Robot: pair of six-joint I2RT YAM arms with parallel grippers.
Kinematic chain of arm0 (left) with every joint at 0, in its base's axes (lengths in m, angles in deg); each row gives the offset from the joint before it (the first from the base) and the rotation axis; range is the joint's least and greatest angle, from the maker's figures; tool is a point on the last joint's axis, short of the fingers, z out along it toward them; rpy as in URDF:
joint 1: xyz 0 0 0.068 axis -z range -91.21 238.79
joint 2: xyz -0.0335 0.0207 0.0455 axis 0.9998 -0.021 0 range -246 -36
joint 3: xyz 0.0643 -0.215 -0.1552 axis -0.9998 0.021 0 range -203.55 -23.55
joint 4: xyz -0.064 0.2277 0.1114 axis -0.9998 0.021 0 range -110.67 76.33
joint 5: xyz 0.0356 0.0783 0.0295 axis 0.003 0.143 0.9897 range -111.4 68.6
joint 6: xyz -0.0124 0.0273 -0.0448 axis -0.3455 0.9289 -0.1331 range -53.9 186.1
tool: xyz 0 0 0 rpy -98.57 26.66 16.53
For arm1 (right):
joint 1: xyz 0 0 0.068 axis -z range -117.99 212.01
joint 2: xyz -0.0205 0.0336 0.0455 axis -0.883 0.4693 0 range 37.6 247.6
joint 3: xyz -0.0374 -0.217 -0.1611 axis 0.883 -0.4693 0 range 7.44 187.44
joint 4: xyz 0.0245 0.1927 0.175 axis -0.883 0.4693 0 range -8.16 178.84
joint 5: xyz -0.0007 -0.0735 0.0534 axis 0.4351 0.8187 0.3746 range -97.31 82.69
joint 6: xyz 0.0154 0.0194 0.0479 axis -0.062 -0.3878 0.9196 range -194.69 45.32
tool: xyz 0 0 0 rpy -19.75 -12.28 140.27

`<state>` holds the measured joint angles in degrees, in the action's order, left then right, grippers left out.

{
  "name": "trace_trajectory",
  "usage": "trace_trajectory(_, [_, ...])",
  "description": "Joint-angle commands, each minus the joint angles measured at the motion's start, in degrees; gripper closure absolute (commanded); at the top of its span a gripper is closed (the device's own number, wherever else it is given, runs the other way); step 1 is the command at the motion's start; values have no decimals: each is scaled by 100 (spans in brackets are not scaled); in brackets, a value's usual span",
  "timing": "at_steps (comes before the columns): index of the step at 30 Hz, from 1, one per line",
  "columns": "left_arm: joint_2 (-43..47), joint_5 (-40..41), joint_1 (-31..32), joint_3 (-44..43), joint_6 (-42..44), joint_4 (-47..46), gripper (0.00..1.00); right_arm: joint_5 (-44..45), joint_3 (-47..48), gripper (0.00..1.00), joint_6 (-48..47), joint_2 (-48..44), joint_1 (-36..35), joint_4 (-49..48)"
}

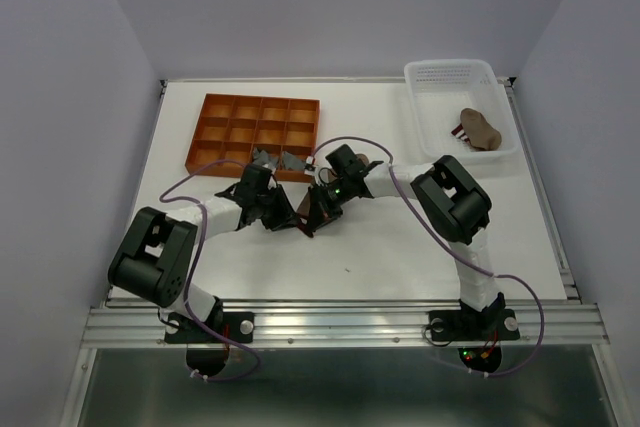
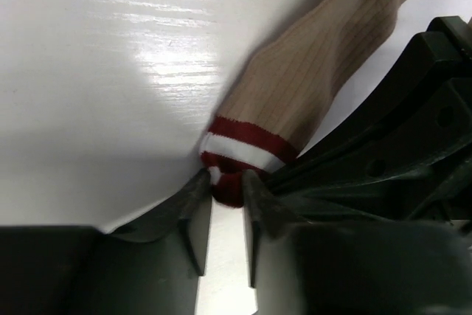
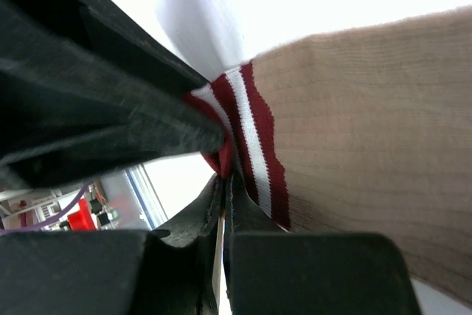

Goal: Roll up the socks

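L gripper (image 2: 225, 182) is standing narrowed, not fully closed, its fingertips pressing either side of the red-white striped cuff (image 2: 240, 149) of the tan sock (image 2: 310, 86). R gripper (image 3: 225, 178) is clamping fully shut, pinching the same cuff's red edge right beside the L tips. The sock is lying flat on the table (image 2: 110, 71), approx. centre, leg running away from both grippers. A bundled tan sock (image 1: 481, 129) is sitting in the white basket (image 1: 450, 68), far R. Grey socks (image 1: 275, 159) are lying in the orange tray's near compartments.
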<state>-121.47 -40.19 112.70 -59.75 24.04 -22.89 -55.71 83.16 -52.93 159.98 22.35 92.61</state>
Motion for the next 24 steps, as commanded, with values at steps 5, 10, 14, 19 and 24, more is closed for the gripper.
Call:
trace_trajectory(5, [-49,191,53,-115,84,46,75,-29,294,99,-40,154,99,136])
trace_trajectory(10, [-145,288,62,-228,-12,177,89,277,311,86,-180,-56,99,180])
trace_trajectory(14, [-294,358,62,-448,-127,599,97,954,286,78,-855,-582,99,408])
trace_trajectory(19, [-374,393,62,-686,-144,889,100,1509,-31,72,-1515,-1348,46,409])
trace_trajectory(24, [-549,253,80,-879,-206,1056,100,2237,-496,66,-2114,-1876,-524,347])
